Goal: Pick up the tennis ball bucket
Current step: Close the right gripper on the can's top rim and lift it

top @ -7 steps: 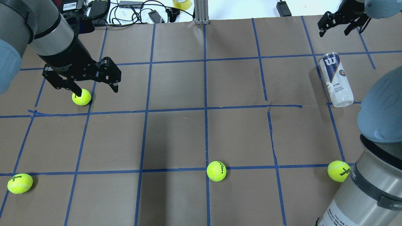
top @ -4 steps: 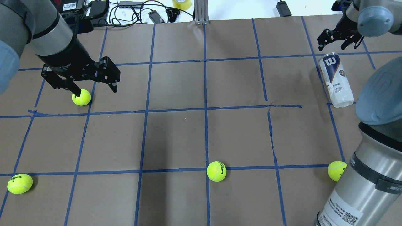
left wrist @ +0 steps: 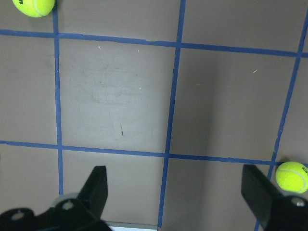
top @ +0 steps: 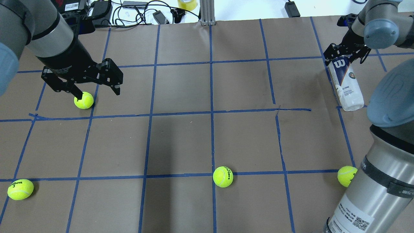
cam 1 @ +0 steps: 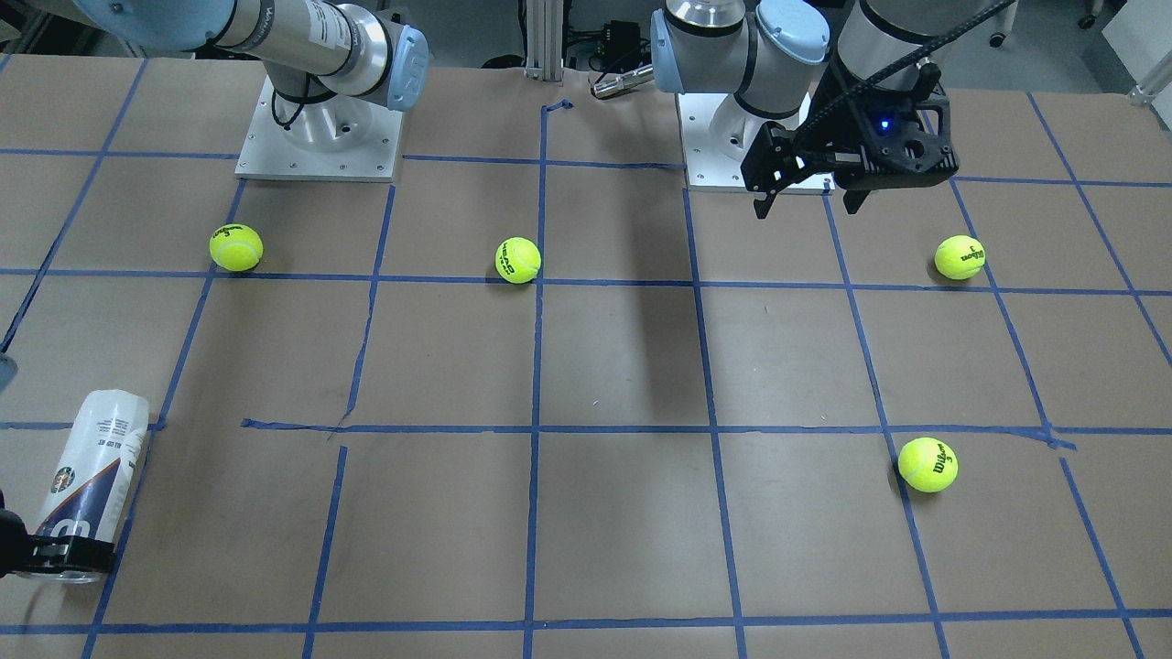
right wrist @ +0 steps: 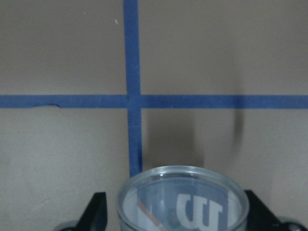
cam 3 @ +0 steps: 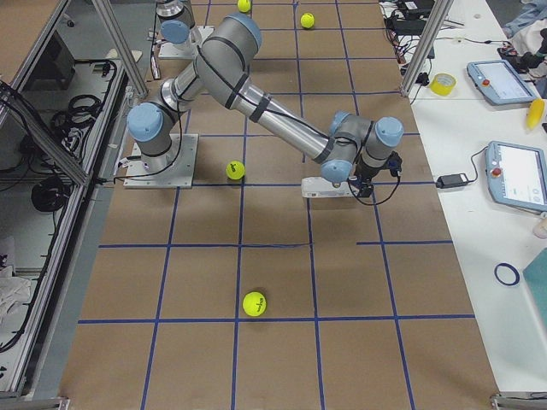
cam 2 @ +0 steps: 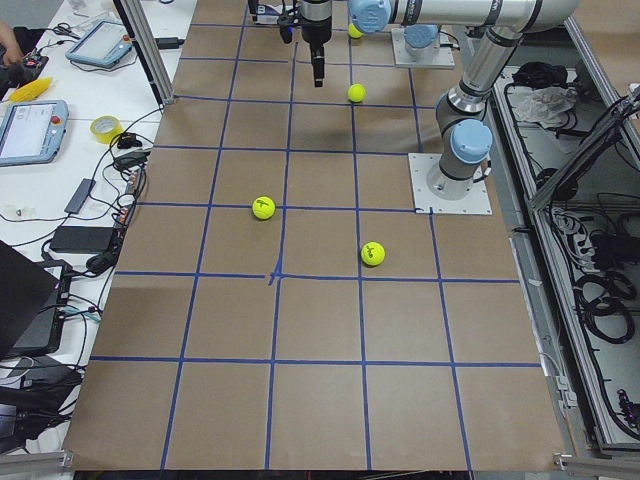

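The tennis ball bucket [top: 345, 84] is a clear can with a white-and-navy "W" label. It lies on its side on the brown table at the far right. My right gripper [top: 344, 57] is open and low over the can's far end, one finger on each side. In the right wrist view the can's round end [right wrist: 183, 199] sits between the fingers [right wrist: 97, 211]. In the front-facing view the can [cam 1: 96, 467] is at the lower left. My left gripper [top: 97, 93] is open and empty, hovering beside a tennis ball [top: 83, 100].
More tennis balls lie at the near left [top: 20, 189], near middle [top: 223, 176] and near right [top: 346, 176] beside my right arm's base. Cables and devices [top: 129, 9] line the far table edge. Blue tape lines grid the table.
My right gripper has come down and toward the can's far end and now straddles it. The left gripper has barely shifted. The can and the balls have not moved.
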`<state>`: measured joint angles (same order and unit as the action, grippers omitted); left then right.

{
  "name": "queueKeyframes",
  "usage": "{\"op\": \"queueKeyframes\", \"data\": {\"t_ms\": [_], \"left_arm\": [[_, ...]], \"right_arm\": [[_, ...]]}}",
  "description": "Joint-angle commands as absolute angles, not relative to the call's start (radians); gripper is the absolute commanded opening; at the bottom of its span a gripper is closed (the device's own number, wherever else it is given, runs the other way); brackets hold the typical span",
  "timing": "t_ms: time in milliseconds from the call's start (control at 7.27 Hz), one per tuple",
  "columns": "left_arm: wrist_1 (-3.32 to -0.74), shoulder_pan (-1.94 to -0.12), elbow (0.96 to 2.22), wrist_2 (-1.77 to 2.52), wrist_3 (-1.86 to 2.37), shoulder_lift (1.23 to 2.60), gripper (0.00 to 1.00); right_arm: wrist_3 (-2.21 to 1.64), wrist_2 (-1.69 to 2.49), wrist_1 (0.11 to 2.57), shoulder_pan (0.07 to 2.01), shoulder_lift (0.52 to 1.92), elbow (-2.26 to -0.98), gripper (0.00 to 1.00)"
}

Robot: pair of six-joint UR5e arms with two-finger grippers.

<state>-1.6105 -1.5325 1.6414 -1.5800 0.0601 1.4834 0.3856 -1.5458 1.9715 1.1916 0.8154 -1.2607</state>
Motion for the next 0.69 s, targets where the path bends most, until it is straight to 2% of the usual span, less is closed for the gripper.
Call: {"op": "queueKeyframes", "data": {"t_ms": [0, 275, 413, 550], "left_arm": [[-1.627, -1.526, 1.635, -1.58, 0.074, 1.485, 1.0], [-1.628, -1.526, 1.635, -1.58, 0.072, 1.485, 1.0], [-1.628, -1.526, 1.634, -1.58, 0.071, 1.485, 1.0], [-1.628, -1.526, 1.634, -1.58, 0.071, 1.485, 1.0]], "right_arm": [[0.39, -1.549, 1.986, 1.189, 0.816, -1.261, 0.83], [0.39, -1.539, 1.996, 1.189, 0.818, -1.262, 0.8], [0.391, -1.537, 1.987, 1.189, 0.825, -1.262, 0.59], [0.393, -1.536, 1.982, 1.19, 0.842, -1.262, 0.48]]}}
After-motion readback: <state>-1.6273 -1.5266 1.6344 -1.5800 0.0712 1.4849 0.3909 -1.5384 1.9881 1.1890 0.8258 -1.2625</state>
